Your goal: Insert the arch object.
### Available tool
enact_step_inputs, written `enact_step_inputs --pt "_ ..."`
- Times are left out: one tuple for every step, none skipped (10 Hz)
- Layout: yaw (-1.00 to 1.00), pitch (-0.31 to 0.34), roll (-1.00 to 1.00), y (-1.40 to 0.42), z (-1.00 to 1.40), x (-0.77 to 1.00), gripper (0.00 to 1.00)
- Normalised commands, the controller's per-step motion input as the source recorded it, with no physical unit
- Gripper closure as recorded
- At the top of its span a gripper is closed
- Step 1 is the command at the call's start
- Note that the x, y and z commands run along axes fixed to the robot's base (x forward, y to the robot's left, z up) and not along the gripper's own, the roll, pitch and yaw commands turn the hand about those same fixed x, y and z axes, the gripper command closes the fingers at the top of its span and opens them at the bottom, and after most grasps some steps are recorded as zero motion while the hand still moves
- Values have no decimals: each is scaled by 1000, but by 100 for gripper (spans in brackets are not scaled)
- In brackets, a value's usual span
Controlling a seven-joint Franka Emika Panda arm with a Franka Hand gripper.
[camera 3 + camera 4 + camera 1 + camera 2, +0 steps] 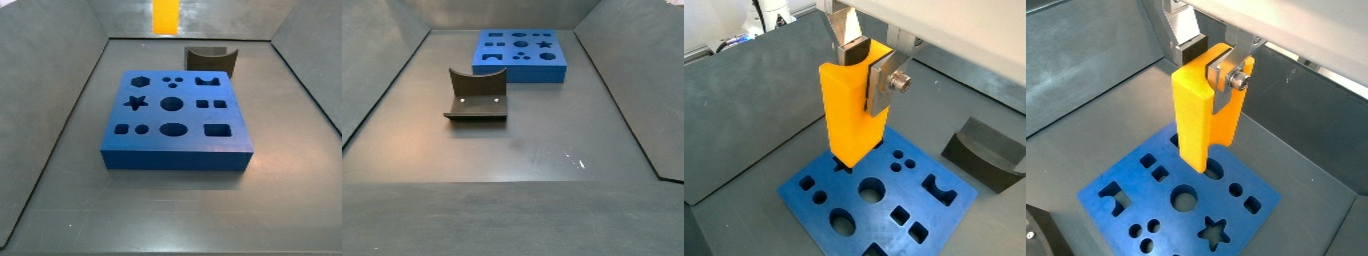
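As seen from the wrist, gripper (865, 75): pointing down over the blue board (818, 195), high above it.
Claw state: pinching the orange bar (851, 110); a silver finger (885, 85) lies flat against one side of the bar in both wrist views.
Orange bar: held upright, lower end hanging over the board's holes; I cannot tell whether it touches the board.
Blue board: flat on the grey floor (174, 215), its top cut with shaped holes (star, circles, squares, hexagon).
Arch object (210, 58): on the floor beside the board, clear of the gripper, with the curved notch facing up.
View differences: a wrist view catches the arch object (989, 152) off past the board's corner. A side view shows only the bar (164, 15) at the top edge. In a side view the arch object (476, 95) stands apart from the board (529, 70), and neither gripper nor bar shows.
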Motion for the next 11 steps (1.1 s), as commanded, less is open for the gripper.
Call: enact_step_inputs --pt "0 -10 -16 0 0 0 100" --pt "0 0 20 -66 0 0 100" --pt "-86 23 -64 217 0 177 100" --pt "-466 74 67 251 -383 643 100" --pt "-740 21 80 231 -477 389 100" --pt "-803 24 77 214 -526 266 100" --pt "-900 0 26 151 -409 189 100" --pt "-949 0 0 120 -331 186 100" --pt "-954 -19 0 117 -280 197 100" --pt "-946 -33 0 120 -257 200 100" --pt "-923 -50 0 134 -234 217 100"
